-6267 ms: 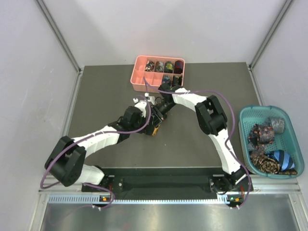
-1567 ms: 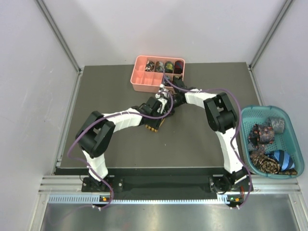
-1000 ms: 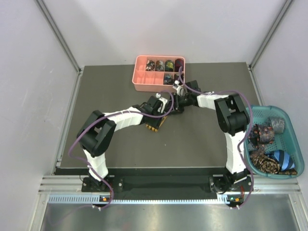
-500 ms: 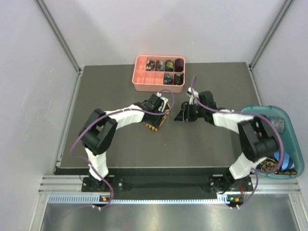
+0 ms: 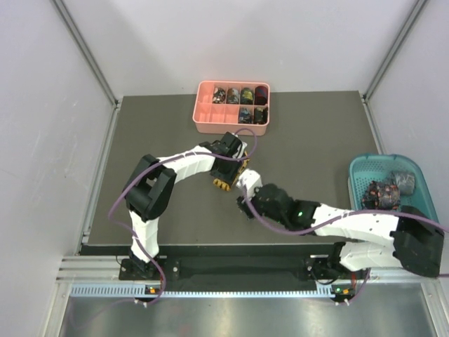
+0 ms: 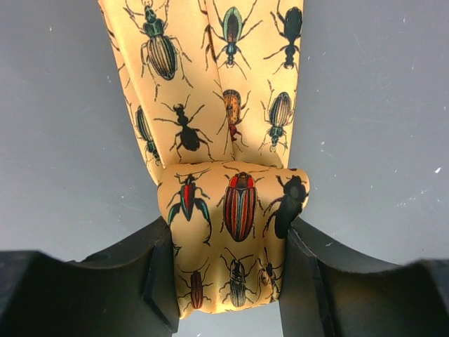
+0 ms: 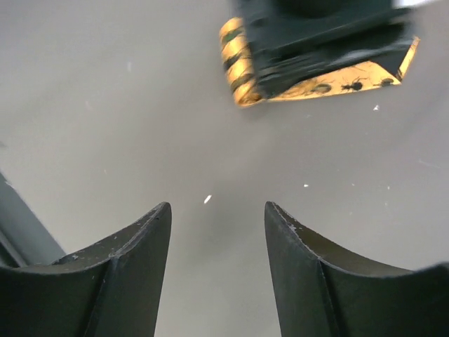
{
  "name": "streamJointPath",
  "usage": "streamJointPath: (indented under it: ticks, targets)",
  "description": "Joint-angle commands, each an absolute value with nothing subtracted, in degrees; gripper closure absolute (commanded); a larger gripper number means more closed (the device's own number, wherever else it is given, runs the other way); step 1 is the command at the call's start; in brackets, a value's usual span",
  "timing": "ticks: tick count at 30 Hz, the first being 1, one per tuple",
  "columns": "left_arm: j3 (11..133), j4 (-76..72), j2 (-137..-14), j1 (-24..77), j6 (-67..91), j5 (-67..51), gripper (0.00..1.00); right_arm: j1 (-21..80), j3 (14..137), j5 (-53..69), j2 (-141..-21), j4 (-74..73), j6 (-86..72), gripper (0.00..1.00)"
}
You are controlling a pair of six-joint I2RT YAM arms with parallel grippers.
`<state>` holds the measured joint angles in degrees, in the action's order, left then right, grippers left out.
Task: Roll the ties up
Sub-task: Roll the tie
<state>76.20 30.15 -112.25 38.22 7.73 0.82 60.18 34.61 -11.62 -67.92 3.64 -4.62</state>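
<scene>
A golden-yellow tie [image 6: 235, 203] printed with beetles lies on the dark table, its end folded into a thick wad. My left gripper [image 6: 229, 226] is shut on that wad, one jaw on each side. From above, the tie [image 5: 224, 184] pokes out just under the left gripper [image 5: 230, 167], below the pink tray. My right gripper [image 5: 243, 204] sits a little nearer the front edge, open and empty. In its wrist view the right gripper [image 7: 217, 208] faces bare table, with the tie's striped coil [image 7: 240, 62] ahead. Several rolled ties [image 5: 245, 95] fill tray compartments.
The pink compartment tray [image 5: 203, 121] stands at the table's back middle. A teal basket [image 5: 356, 184] off the right edge holds several loose ties [image 5: 382, 193], partly hidden by the right arm. Both arms cross the table's middle.
My right gripper has left the left gripper's side near the tray and swung back toward the front middle of the table. The left gripper stays shut on the yellow tie.
</scene>
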Motion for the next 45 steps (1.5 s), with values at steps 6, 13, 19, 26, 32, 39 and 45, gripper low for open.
streamJointPath:
  ticks: [6,13,19,26,32,39,45]
  targets:
    - [77.3,40.3,-121.5,38.9,8.4,-7.0,0.67,76.9,48.2,-42.5,-90.1,-1.6,10.6,0.46]
    - [81.6,46.0,-123.6,38.8,8.1,-6.8,0.67,78.0,63.5,-51.9,-107.1,-6.0,16.1,0.44]
    - [82.7,48.3,-124.9,38.8,7.7,-7.2,0.67,78.0,76.3,-58.1,-120.1,-10.8,21.8,0.42]
    - [85.4,52.0,-127.3,38.8,7.4,-6.4,0.67,74.8,85.1,-64.2,-127.9,-14.6,23.7,0.41]
    - [87.3,55.2,-128.6,38.7,7.2,-7.1,0.67,72.3,87.2,-64.9,-131.3,-15.6,23.4,0.41]
    - [90.7,59.8,-131.7,37.8,7.0,-7.5,0.67,70.4,88.1,-63.6,-134.1,-15.8,24.6,0.36]
    - [93.4,62.0,-133.4,36.2,6.4,-10.9,0.66,68.6,88.8,-61.8,-135.6,-15.3,24.8,0.41]
